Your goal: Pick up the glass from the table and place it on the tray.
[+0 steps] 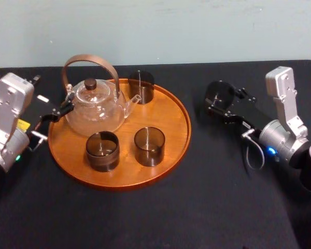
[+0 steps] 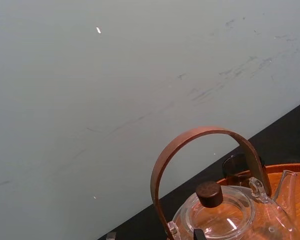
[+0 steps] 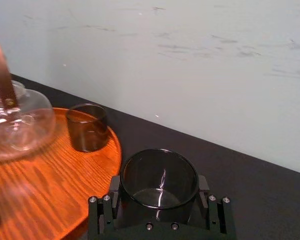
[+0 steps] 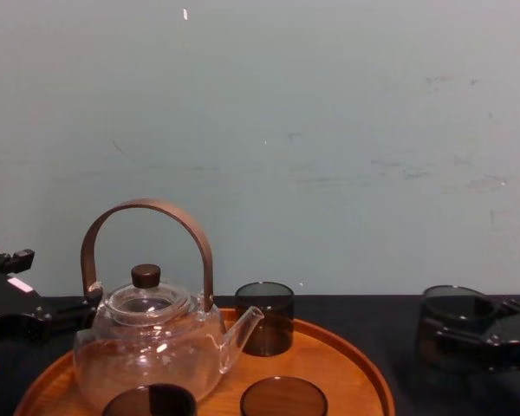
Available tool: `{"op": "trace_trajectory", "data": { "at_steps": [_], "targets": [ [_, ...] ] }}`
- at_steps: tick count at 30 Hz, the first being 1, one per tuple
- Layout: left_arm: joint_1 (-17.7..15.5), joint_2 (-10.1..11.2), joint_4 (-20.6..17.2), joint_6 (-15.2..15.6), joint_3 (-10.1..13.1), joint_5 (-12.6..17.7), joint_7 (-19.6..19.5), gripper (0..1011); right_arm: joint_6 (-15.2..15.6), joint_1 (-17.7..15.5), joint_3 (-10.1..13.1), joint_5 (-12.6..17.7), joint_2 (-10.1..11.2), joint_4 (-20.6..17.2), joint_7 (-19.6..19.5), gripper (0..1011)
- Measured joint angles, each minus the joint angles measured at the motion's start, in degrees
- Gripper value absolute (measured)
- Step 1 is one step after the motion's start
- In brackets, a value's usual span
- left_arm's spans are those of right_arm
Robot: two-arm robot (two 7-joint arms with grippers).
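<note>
Two nearest glasses: front-left glass point(image 1: 102, 150) and front-right glass point(image 1: 149, 146), both dark and smoky, stand upright on the near part of the tray point(image 1: 171, 119), side by side but not touching.
Table: the black table point(image 1: 207, 207) carries the tray and reaches out well past it on every side but the far one.
Tray: round, orange-brown wood with a low rim.
Teapot: the clear teapot point(image 1: 96, 106) stands on the left part of the tray, behind the front-left glass. Its spout points toward the middle of the tray, and its brown handle point(image 1: 88, 61) arches over the lid.
Left gripper: the left gripper point(image 1: 62, 110) is at the left rim of the tray, just beside the teapot body. Whether it is released or clenched I cannot tell.
Right gripper: the right gripper point(image 1: 224, 102) is to the right of the tray, outside the rim, and it is clenched around the held glass.
Task's thing: the held glass point(image 1: 217, 95) is upright between the two fingers, off the tray and near its right rim. Whether its base touches the table I cannot tell.
Back glass: the back glass point(image 1: 141, 86) stands upright at the far rim of the tray, just beside the teapot spout.
Wall: a pale wall point(image 1: 197, 26) rises behind the far edge of the table.
</note>
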Motion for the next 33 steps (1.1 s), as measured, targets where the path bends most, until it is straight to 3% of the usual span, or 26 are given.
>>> {"op": "trace_trajectory", "data": {
  "at_steps": [9,33],
  "targets": [
    [0.0,0.0,0.0,0.0,0.0,0.0,0.0,1001,-0.14,1.05,-2.35,0.37,-0.55,-0.49,1.58,904],
    [0.0,0.0,0.0,0.0,0.0,0.0,0.0,1001,-3.6,7.88,-7.65,1.38,-3.82,7.76,5.75,904]
  ]
}}
